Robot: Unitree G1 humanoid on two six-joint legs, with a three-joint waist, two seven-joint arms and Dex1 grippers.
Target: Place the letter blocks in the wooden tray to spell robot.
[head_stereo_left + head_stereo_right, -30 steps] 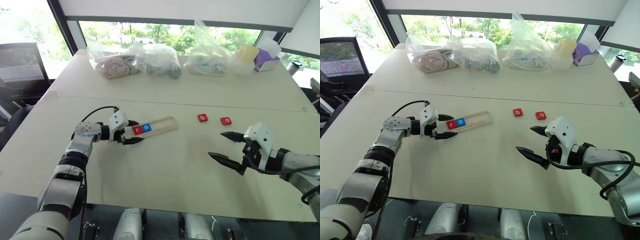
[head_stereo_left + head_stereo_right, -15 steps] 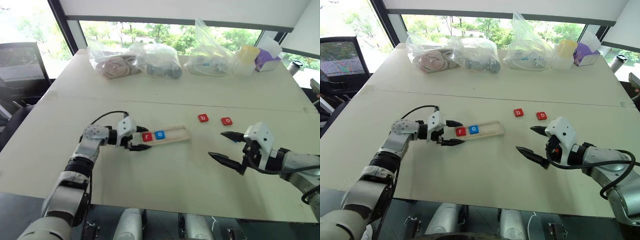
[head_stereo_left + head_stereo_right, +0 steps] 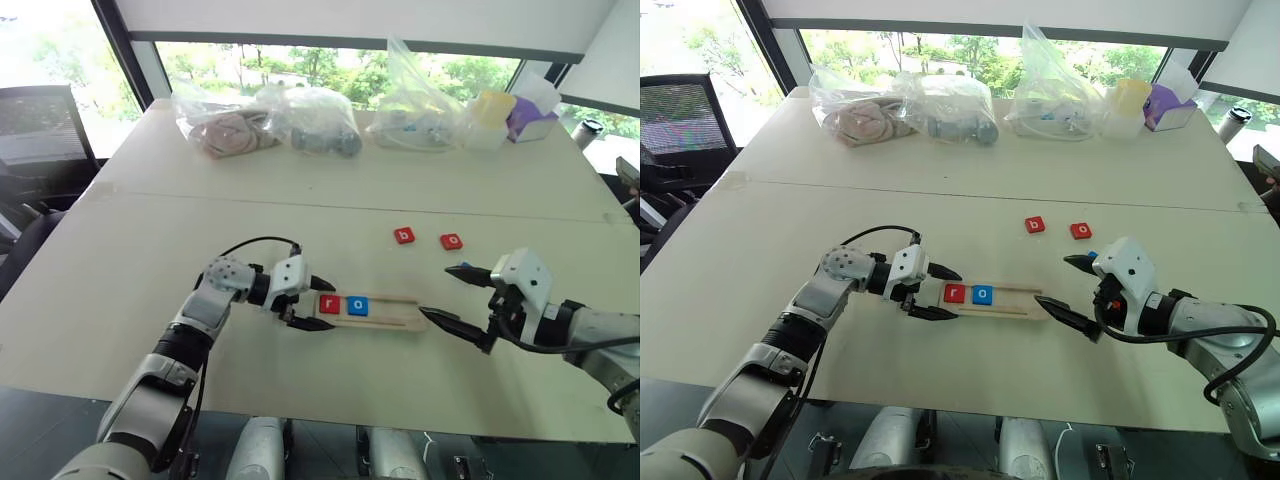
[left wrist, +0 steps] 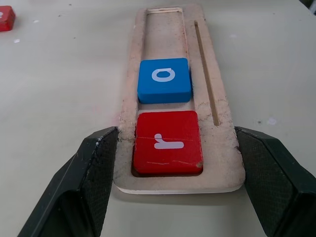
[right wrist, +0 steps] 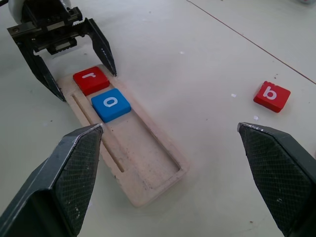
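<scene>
Nearest the robot, the wooden tray [image 3: 372, 311] lies flat on the pale table [image 3: 330, 370], running left to right just in front of the two arms. The left gripper [image 3: 316, 305] is clamped on the tray's left end: its two black fingers [image 4: 91, 173] press against the tray's long sides, one on each side, as the left wrist view shows. In the tray's recess sit two letter blocks, a red "r" block [image 3: 328, 304] at the gripped end and a blue "o" block [image 3: 357, 306] right next to it; the rest of the recess is bare wood. A thin slot runs along the tray beside the recess.

At the tray's other end the right gripper [image 3: 453, 295] hangs with its jaws spread wide and nothing between them; its nearer fingertip lies close to the tray's right end, though contact cannot be judged.

Farther out on the table, apart from the tray, lie a red "b" block [image 3: 403, 236] and, to its right, a red "o" block [image 3: 451, 241], a small gap between them.

Along the far edge by the window stand clear plastic bags [image 3: 318, 120] of mixed goods, a yellow-lidded container [image 3: 493, 112] and a purple box [image 3: 532, 121]
</scene>
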